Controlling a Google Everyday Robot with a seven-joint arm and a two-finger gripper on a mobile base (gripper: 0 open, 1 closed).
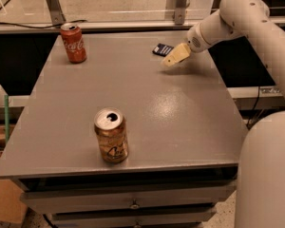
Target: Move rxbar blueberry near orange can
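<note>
The rxbar blueberry (162,49), a flat dark navy wrapper, lies on the grey table (180,118) at its far right. My gripper (175,55), tan-tipped on a white arm, hangs just to the right of and in front of the bar, close above the tabletop. I cannot tell whether it touches the bar. The orange can (111,136), golden-tan with dark script and an opened silver top, stands upright near the front edge, left of centre and far from the bar.
A red Coca-Cola can (73,42) stands upright at the far left corner. The robot's white body (268,175) fills the lower right. A cardboard box (7,201) sits on the floor at the lower left. A metal frame runs behind the table.
</note>
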